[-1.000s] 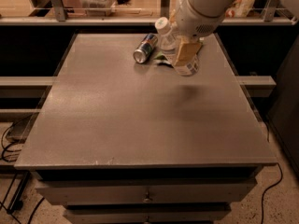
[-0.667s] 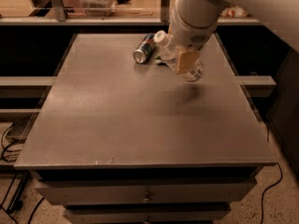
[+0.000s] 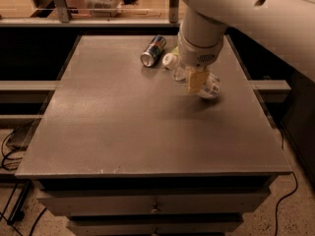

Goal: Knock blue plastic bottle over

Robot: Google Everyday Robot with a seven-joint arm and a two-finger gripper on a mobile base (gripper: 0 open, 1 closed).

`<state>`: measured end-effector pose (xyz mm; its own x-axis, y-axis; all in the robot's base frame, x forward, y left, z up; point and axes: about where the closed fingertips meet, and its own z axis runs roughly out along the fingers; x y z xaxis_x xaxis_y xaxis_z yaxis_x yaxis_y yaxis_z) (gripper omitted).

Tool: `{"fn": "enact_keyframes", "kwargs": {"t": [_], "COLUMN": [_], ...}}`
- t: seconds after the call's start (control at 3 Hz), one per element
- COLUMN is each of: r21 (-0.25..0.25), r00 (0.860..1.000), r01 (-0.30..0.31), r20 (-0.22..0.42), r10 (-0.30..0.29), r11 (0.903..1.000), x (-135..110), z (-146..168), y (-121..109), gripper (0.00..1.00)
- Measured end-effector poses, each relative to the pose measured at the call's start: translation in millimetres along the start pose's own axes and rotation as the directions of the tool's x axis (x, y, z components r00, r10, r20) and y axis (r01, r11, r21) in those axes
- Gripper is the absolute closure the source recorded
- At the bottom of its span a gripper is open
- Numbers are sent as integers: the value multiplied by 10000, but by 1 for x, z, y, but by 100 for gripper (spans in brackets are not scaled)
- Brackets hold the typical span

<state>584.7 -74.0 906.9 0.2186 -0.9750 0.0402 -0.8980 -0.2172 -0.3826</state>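
Observation:
The blue plastic bottle (image 3: 210, 86) lies low across the table (image 3: 123, 117), its white cap (image 3: 170, 60) pointing left and its white label end to the right. My gripper (image 3: 195, 80) hangs from the big white arm (image 3: 202, 33) straight over the bottle's middle and hides that part. I cannot tell whether the gripper touches the bottle.
A short blue-and-silver can (image 3: 153, 50) lies on its side just left of the bottle's cap. A shelf rail (image 3: 113, 22) runs behind the table's back edge. A cabinet drawer (image 3: 152, 203) is below the front edge, and cables (image 3: 10, 151) lie on the floor at left.
The bottle has tipped down: its cap dropped from well above the can to table level beside it. My gripper has moved down and slightly forward with it.

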Motion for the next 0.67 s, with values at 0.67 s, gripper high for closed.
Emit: {"fn": "enact_keyframes", "kwargs": {"t": [0.67], "r21": [-686], "r00": [9957], "r01": [-122], "r20": [906], "r10": [185], "r11": [9976], "x": [-24], "z": [1], "y": [18], "gripper": [0]}}
